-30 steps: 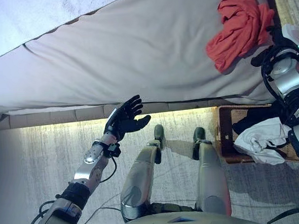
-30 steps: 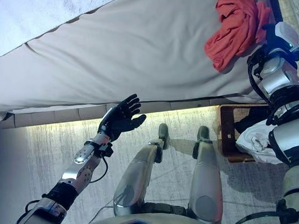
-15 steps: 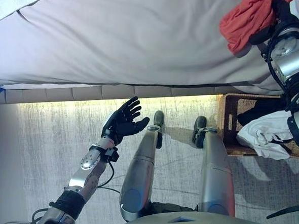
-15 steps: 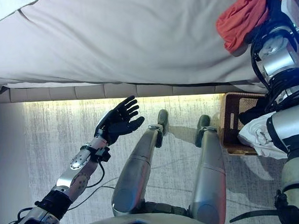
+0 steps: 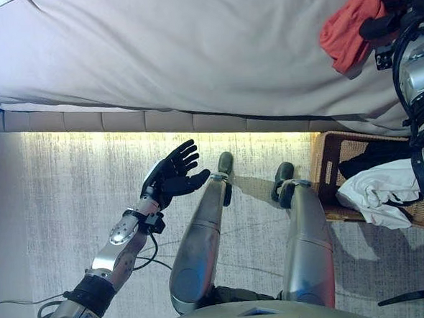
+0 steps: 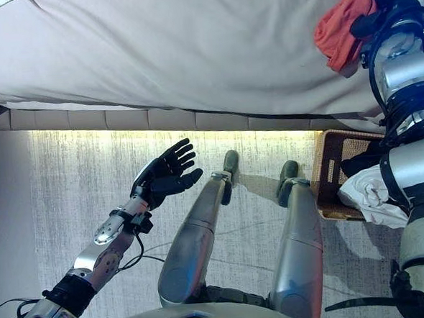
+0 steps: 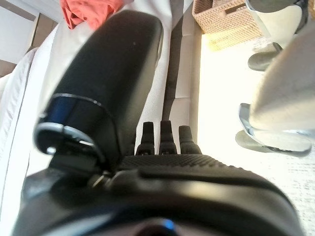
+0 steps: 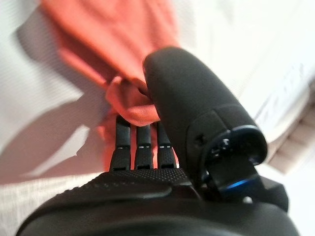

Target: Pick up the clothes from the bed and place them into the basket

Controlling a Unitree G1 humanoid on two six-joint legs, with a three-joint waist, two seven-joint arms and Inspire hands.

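Observation:
A red garment (image 5: 349,22) lies bunched on the grey bed (image 5: 191,52) at its far right. My right hand (image 5: 397,5) reaches over the bed's edge to it. In the right wrist view its fingers (image 8: 140,142) are straight, and their tips meet a fold of the red garment (image 8: 113,34). A wicker basket (image 5: 326,159) stands on the floor below the bed's right end and holds a white garment (image 5: 376,192) and a black one (image 5: 370,160). My left hand (image 5: 171,177) is open and empty over the floor, in front of the bed.
The bed's padded side rail (image 5: 145,121) runs across the view with a lit strip under it. Pale carpet (image 5: 63,204) covers the floor on the left. The basket (image 7: 226,19) and the red garment (image 7: 86,11) also show in the left wrist view.
The camera has shifted, so the bed sits higher in the picture. My right hand has moved forward onto the red garment. My left hand stays open over the floor.

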